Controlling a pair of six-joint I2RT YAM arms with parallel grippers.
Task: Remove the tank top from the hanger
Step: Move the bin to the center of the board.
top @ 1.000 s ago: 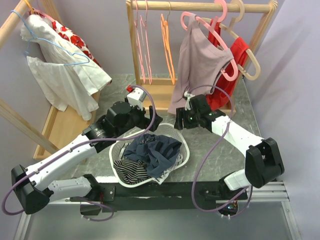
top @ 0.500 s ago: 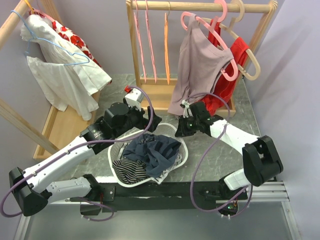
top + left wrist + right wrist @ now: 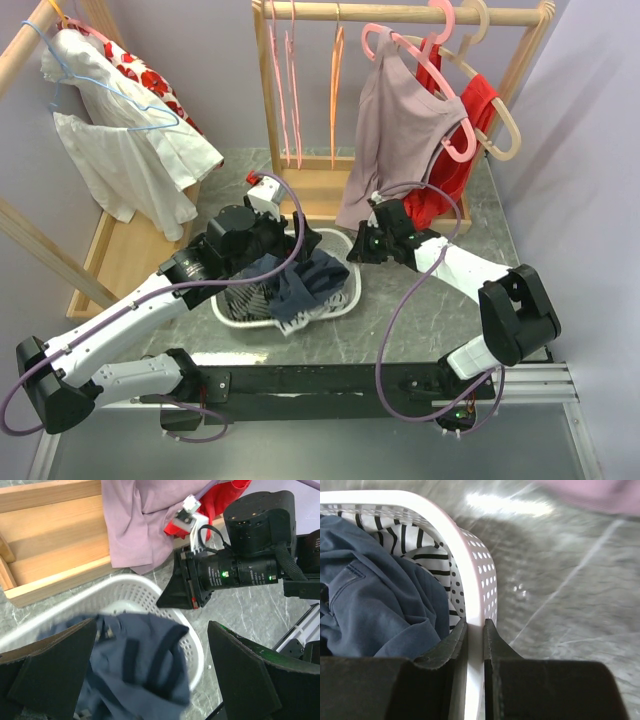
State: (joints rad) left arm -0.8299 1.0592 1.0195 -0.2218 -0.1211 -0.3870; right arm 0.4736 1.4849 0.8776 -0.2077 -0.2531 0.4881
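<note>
**Basket pinched at the rim, tank top not yet off its hanger**

The grey table (image 3: pixel 330 345) carries a wooden rack (image 3: pixel 400 12) at its far side. The mauve tank top (image 3: pixel 400 130) hangs from the rack's right half on a pink hanger (image 3: pixel 462 148), both straps on, in front of a red garment (image 3: pixel 482 100). Its hem drops to just above the right arm's wrist.

The white basket (image 3: pixel 232 318) sits between the arms, holding jeans (image 3: pixel 375 605) and a striped cloth (image 3: pixel 420 545). The left gripper (image 3: pixel 150 630) hovers over the load with its fingers spread wide and nothing between them. The right gripper (image 3: pixel 476 625) has its fingers drawn narrow on the basket's rim, one inside the wall and one outside.

The step in hand looks like placing the basket before the garment is worked free. A low, level pull should let it slide rather than tip, since the grip is on one side only. Stopping below the hem would suit best.

The rack's wooden base lies just behind the basket, so there is little room that way. Bare table shows to the basket's right and along the near edge. The right arm's cable loops across that stretch and could snag.
</note>
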